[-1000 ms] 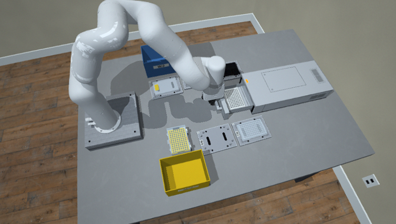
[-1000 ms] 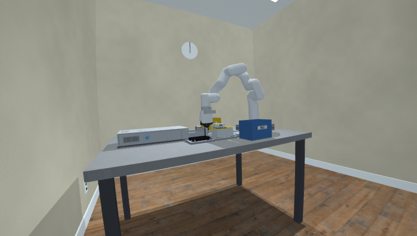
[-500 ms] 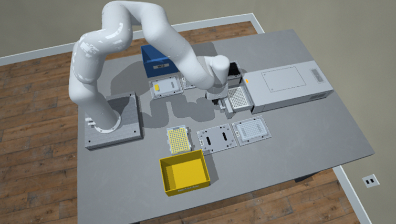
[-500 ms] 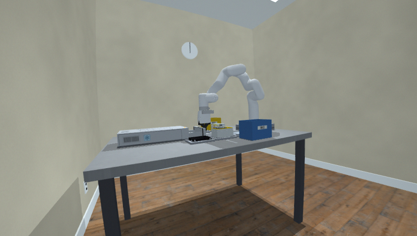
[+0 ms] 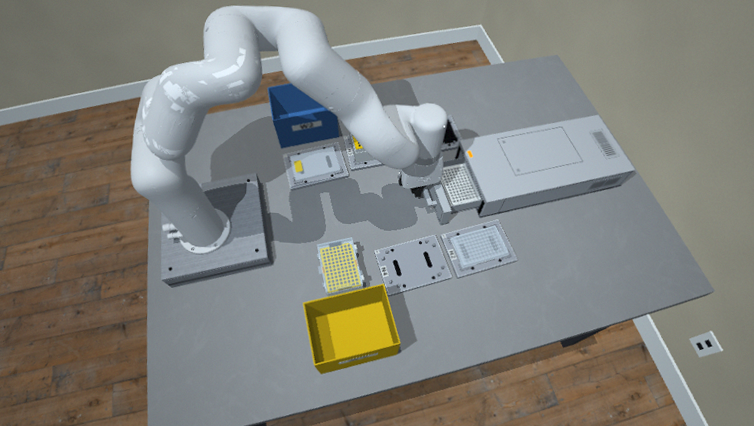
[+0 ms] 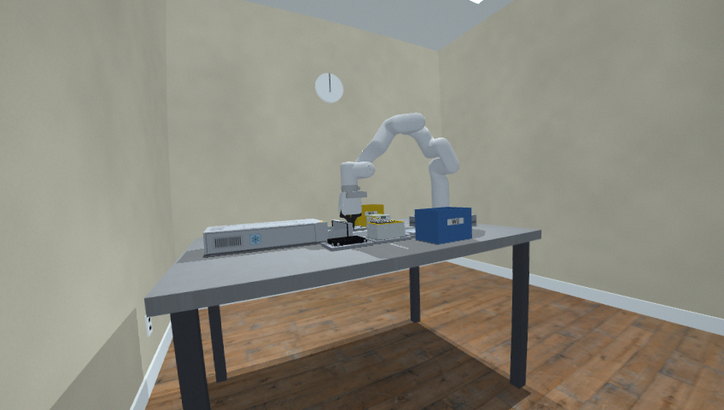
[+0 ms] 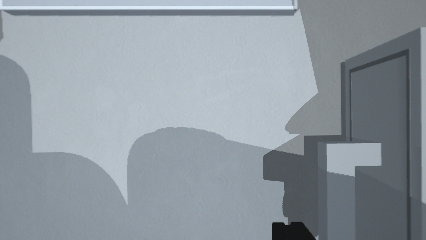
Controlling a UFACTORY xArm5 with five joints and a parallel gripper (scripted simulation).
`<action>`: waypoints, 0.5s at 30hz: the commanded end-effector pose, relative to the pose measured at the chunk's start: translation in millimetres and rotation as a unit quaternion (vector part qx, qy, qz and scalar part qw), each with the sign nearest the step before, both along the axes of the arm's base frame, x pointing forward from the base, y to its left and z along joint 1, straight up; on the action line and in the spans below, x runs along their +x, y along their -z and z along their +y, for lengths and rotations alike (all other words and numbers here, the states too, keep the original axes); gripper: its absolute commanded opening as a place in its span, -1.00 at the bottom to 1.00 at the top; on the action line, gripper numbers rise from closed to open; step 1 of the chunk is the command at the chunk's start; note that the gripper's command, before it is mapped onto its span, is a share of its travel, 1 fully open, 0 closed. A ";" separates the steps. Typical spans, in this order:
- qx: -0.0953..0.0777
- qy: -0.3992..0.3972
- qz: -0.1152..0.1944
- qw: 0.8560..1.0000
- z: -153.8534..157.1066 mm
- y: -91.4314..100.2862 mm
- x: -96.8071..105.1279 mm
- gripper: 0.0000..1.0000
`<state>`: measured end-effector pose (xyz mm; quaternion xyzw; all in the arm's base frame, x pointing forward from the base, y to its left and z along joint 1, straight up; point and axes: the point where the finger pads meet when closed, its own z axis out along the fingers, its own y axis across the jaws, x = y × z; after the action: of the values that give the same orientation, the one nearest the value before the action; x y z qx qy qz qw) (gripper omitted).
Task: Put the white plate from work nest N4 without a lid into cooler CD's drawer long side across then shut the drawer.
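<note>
Top view. The white arm reaches from its grey base block point(image 5: 251, 243) across the worktop point(image 5: 543, 294) to the open end of the cooler CD point(image 5: 552, 163). The gripper point(image 5: 425, 194) hangs at the front of the drawer point(image 5: 444, 214), which is pulled partway out. The fingers are closed all the way, nothing between them. The white plate point(image 5: 460, 184) lies flat in the drawer, close to the cooler body, its wells showing. A small orange lamp point(image 5: 468, 153) glows on the cooler top near the drawer end. On the worktop below the drawer: a bare grey nest point(image 5: 411, 263) with two dark slots, and just beside it a nest bearing a clear-lidded plate point(image 5: 479, 246). A yellow-welled plate point(image 5: 339, 266) sits next to the yellow bin point(image 5: 350, 335). The blue bin point(image 5: 302, 116) stands behind the arm, with a nest holding a small yellow piece point(image 5: 314, 168) in front of it.

Exterior view. The gripper point(image 6: 348, 217) points straight down beside the cooler point(image 6: 264, 236) end. A black tray point(image 6: 346, 240) lies in front of it. The blue bin point(image 6: 442, 224) stands to the right.

Wrist view. Mostly worktop point(image 7: 165, 85) and arm shadow. The drawer's grey front panel point(image 7: 380, 100) and a light handle bar point(image 7: 352, 157) fill the right side. A dark fingertip point(image 7: 292, 232) shows at the bottom edge, very near the handle; contact cannot be told.
</note>
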<state>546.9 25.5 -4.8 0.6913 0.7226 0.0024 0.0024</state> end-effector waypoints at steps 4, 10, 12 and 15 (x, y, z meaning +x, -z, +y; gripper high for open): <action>-0.002 0.000 -0.002 1.000 0.4 -1.5 9.3 -1.00; -0.002 0.000 -0.002 1.000 0.7 -1.6 16.0 -1.00; -0.002 0.000 -0.002 1.000 0.9 -1.7 19.3 -1.00; -0.002 0.000 -0.002 1.000 1.1 -1.7 24.3 -1.00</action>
<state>563.3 26.2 -4.7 0.6913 0.7226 0.0023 0.0022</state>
